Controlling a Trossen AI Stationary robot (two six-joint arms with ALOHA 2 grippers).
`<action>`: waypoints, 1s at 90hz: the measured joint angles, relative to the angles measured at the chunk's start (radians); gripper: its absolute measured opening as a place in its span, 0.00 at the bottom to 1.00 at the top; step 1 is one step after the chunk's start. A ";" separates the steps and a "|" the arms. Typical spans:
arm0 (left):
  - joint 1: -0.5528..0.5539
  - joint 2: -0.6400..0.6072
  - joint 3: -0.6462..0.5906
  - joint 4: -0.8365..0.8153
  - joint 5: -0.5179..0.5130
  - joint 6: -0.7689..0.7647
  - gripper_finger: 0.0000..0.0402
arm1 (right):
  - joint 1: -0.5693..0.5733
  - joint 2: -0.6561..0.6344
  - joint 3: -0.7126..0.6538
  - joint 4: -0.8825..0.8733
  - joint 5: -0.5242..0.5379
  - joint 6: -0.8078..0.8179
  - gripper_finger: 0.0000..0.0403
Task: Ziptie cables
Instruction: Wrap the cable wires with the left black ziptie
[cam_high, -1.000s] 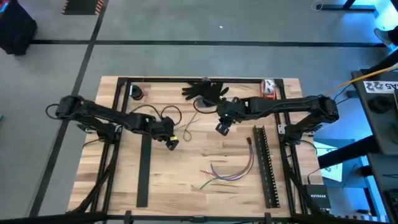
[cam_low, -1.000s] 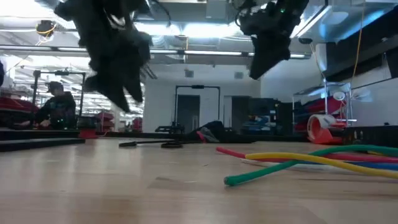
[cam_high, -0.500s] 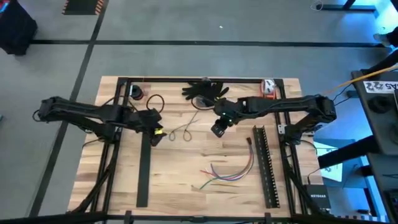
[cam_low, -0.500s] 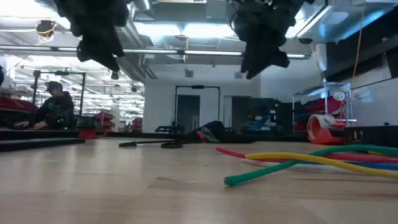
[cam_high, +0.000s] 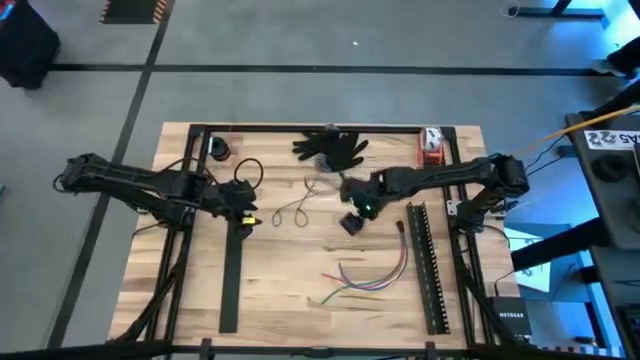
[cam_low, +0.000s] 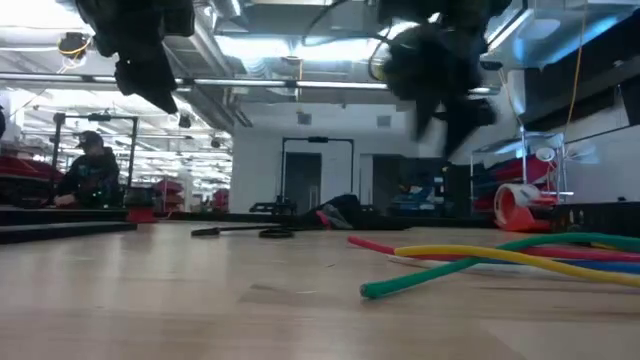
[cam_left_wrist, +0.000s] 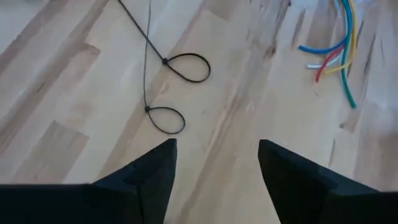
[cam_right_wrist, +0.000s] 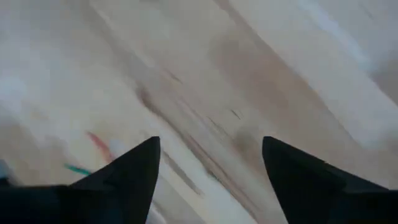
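High view shows the cables (cam_high: 365, 276) lying loose on the wooden table (cam_high: 290, 270), toward its near right part, just left of a long black slotted bar (cam_high: 426, 266). The right pincer (cam_high: 352, 222) hangs over the table's middle, above and apart from the cables; its fingers stand apart in the right wrist view, holding nothing. The left pincer (cam_high: 247, 214) sits over the left part of the table, its fingers also apart and empty, with looped zip ties (cam_left_wrist: 168, 87) lying just ahead of it. A black glove (cam_high: 330, 146) rests at the far edge. A box (cam_high: 510, 322) off the table's near right corner reads NETGEAR.
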 joint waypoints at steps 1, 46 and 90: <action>-0.002 0.000 0.000 0.000 -0.001 -0.001 0.55 | 0.009 -0.001 0.000 -0.024 0.006 0.006 0.68; -0.037 0.002 0.000 0.003 -0.068 0.029 0.55 | 0.137 -0.007 -0.165 -0.085 0.045 0.237 0.52; -0.054 0.002 -0.001 0.003 -0.084 0.018 0.55 | 0.091 -0.007 -0.380 0.032 0.067 0.259 0.39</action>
